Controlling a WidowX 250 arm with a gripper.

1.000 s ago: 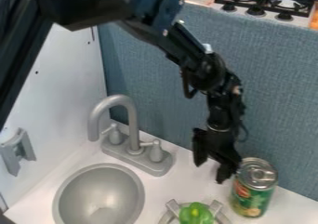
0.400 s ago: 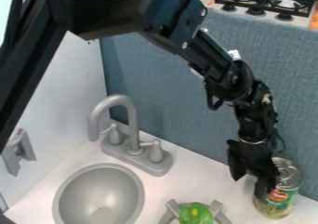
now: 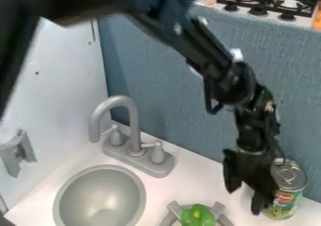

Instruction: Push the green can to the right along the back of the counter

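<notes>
Can (image 3: 291, 189) stands farther right, beside the pincer (image 3: 244, 201).

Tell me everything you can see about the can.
The can stands upright on the white counter near the blue panel. It looks metal, with a silvery pull-tab lid and a mostly green printed label bearing a red patch. The gripper hides part of it; whether they touch is unclear.

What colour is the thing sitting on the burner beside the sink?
Green, best seen in the camera view.
</notes>
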